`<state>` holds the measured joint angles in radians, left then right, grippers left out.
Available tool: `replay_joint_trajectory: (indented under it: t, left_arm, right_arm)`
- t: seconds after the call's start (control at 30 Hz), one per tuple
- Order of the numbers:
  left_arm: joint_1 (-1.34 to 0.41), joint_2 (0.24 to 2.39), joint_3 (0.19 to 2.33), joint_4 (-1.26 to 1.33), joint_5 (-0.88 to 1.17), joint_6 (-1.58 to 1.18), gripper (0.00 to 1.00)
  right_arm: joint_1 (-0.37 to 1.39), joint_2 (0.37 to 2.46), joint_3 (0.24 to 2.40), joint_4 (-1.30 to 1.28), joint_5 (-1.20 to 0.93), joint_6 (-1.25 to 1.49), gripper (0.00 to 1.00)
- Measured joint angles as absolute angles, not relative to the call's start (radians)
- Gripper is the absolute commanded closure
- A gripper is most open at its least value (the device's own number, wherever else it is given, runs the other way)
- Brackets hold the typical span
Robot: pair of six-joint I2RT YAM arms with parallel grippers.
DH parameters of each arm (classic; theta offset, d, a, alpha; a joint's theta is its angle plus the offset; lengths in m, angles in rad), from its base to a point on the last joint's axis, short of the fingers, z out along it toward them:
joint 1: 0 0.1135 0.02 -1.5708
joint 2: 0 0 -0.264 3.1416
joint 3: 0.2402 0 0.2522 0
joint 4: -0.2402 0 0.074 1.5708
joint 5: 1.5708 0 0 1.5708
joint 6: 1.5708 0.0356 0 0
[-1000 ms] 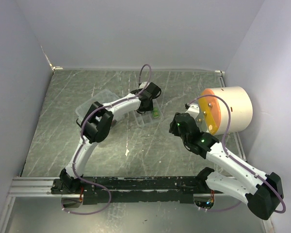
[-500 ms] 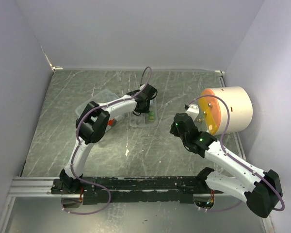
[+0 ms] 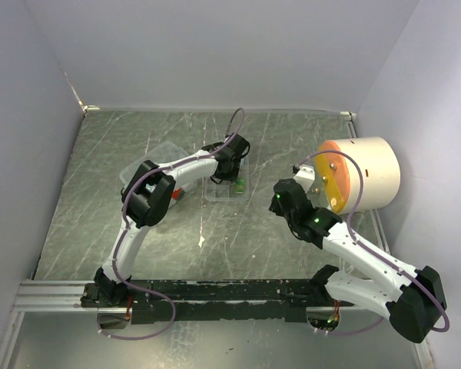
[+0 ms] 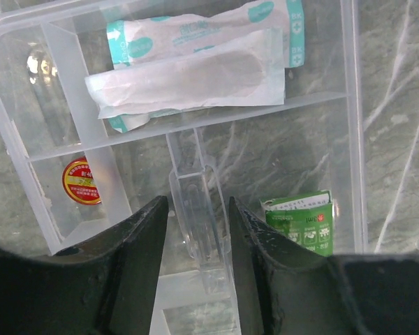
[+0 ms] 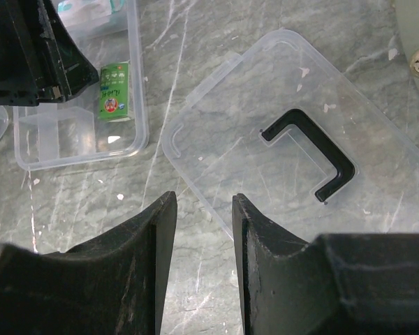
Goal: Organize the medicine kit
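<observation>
From above: left gripper (image 3: 230, 172) down in the tray (image 3: 215, 192) mid-table, beside the box (image 3: 142, 165); right gripper (image 3: 280, 198) low near the cylinder (image 3: 369, 173).

Left wrist: jaws parted astride the tray's centre tab (image 4: 195, 202), slim gaps either side, gripping nothing; plasters (image 4: 195, 70) beyond, green packet (image 4: 300, 216) right, red disc (image 4: 80, 190) left.

Right wrist: jaws apart, empty, above the lid's (image 5: 279, 77) near edge; black handle (image 5: 314, 150) up; tray just left.
</observation>
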<state>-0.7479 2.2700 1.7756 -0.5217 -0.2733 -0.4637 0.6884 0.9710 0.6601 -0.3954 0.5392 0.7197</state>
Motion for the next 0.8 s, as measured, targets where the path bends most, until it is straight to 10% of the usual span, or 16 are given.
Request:
replay_joint_trajectory:
  t: [0.8]
  left_arm:
    - [-0.757, 2.291, 1.811, -0.528, -0.299, -0.392, 0.68]
  right_arm:
    - [0.688, 0.950, 0.660, -0.404, 0.574, 0.767, 0.63]
